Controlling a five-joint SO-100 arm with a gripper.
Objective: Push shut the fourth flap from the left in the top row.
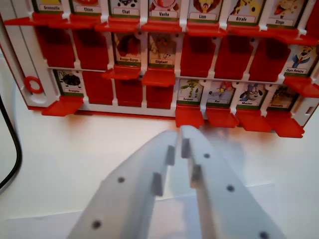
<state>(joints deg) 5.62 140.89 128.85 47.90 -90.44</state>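
The white plastic gripper [178, 135], clenched and empty, is hovering near; it should be rising toward the far-row red "Vache" flap [164, 26].

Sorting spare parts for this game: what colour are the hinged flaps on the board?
Red flaps, set in a white frame; clear in the wrist view.

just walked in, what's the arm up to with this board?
The gripper, jaws nearly closed and holding nothing, hangs over the white table in front of a red-and-white flap board of animal picture cards. It touches no flap. The top row's flaps, except the one at the far right, are all open, including the Vache flap.
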